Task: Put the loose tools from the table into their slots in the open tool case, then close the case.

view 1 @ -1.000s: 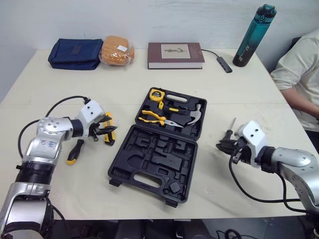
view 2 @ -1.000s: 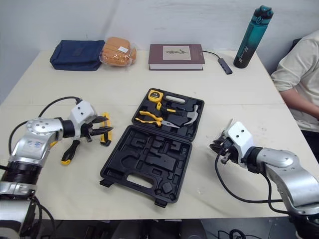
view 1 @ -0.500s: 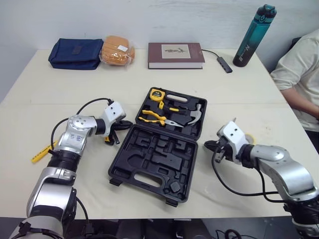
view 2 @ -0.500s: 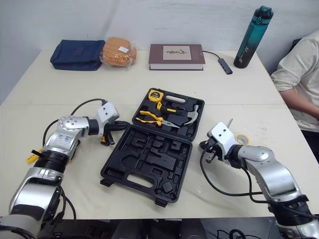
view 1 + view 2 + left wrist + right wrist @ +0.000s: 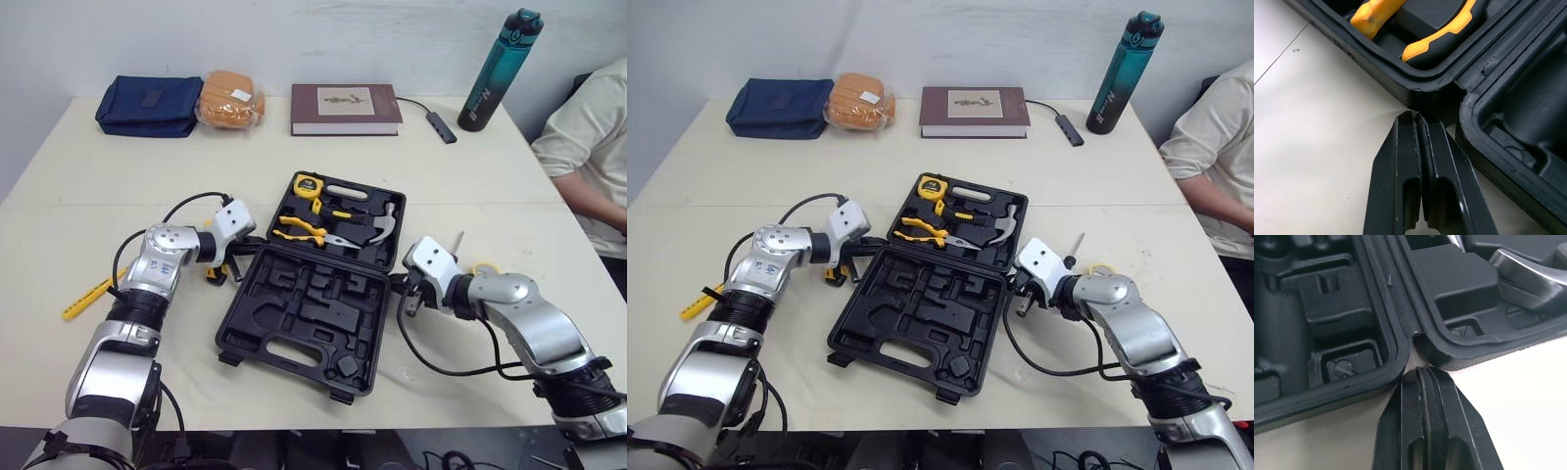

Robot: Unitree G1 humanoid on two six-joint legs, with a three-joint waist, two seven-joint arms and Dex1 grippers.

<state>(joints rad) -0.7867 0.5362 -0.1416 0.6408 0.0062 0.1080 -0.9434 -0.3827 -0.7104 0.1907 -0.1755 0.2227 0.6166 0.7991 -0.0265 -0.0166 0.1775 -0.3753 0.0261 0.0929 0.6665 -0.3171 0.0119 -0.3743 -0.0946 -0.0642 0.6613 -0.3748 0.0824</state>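
Note:
The black tool case (image 5: 257,323) lies open mid-table. Its far half holds a tape measure (image 5: 309,185), yellow pliers (image 5: 299,231) and a hammer (image 5: 377,227); its near half is bare moulded plastic. My left gripper (image 5: 1416,115) is shut, with its tip at the left end of the case's hinge. My right gripper (image 5: 1422,370) is shut too, touching the hinge's right end. A yellow-and-black tool (image 5: 212,272) lies beside the left gripper. Farther left lies a yellow-handled tool (image 5: 88,297). A screwdriver (image 5: 457,241) and a yellow ring (image 5: 485,266) lie behind the right arm.
Along the table's far edge sit a navy pouch (image 5: 149,105), an orange bag (image 5: 231,99), a brown book (image 5: 344,108), a black cable adapter (image 5: 441,125) and a teal bottle (image 5: 498,70). A person's sleeve (image 5: 588,137) shows at the right edge.
Both grippers have moved inward from the open table to the two ends of the case's hinge. The yellow-handled tool now lies in clearer view than a second ago.

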